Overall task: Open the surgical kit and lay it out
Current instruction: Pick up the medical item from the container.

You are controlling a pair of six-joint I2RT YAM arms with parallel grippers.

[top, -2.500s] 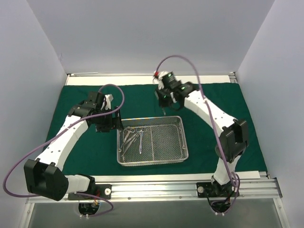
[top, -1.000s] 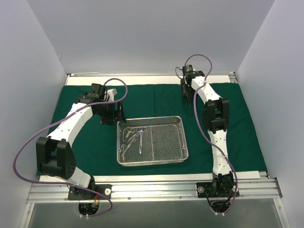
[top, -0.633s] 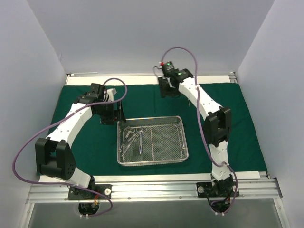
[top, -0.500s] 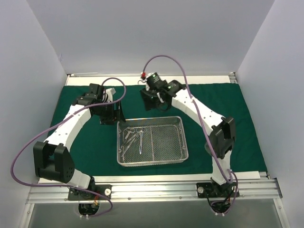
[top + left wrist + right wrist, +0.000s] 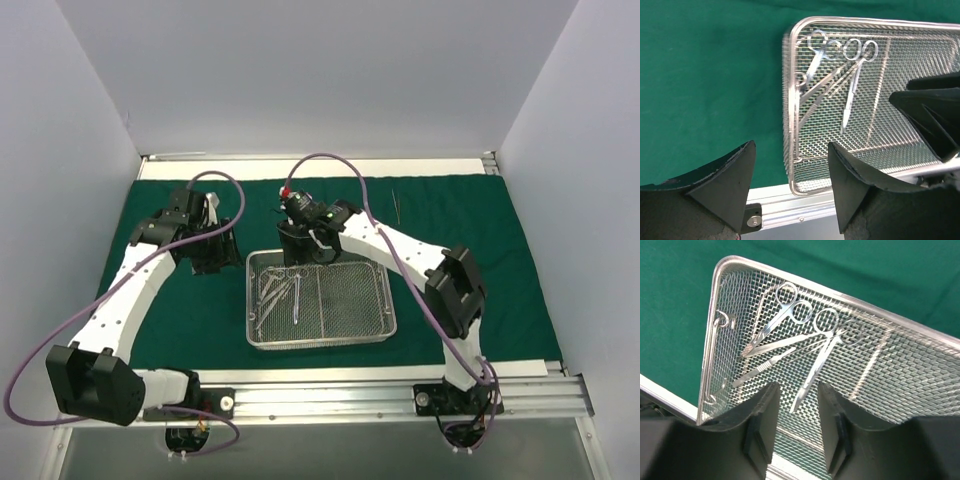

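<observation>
The dark green cloth (image 5: 180, 310) lies spread flat over the table. On it stands the silver wire-mesh tray (image 5: 375, 315), with several steel scissors and tweezers (image 5: 282, 292) in its left half. One thin steel tool (image 5: 397, 206) lies apart on the cloth at the back right. My right gripper (image 5: 305, 252) hangs over the tray's back left corner; in the right wrist view it (image 5: 797, 386) is open above the scissors (image 5: 785, 307), holding nothing. My left gripper (image 5: 215, 255) is just left of the tray, open and empty (image 5: 791, 145), with the tray (image 5: 790, 125) below it.
A metal rail (image 5: 320, 395) runs along the table's near edge, with both arm bases on it. White walls close in the left, back and right sides. Purple cables loop above each arm.
My right arm swung from behind the tray's back right corner to the tray's back left corner, and a thin steel tool now shows where it was. My left gripper shifted slightly left, jaws narrowing a little.
</observation>
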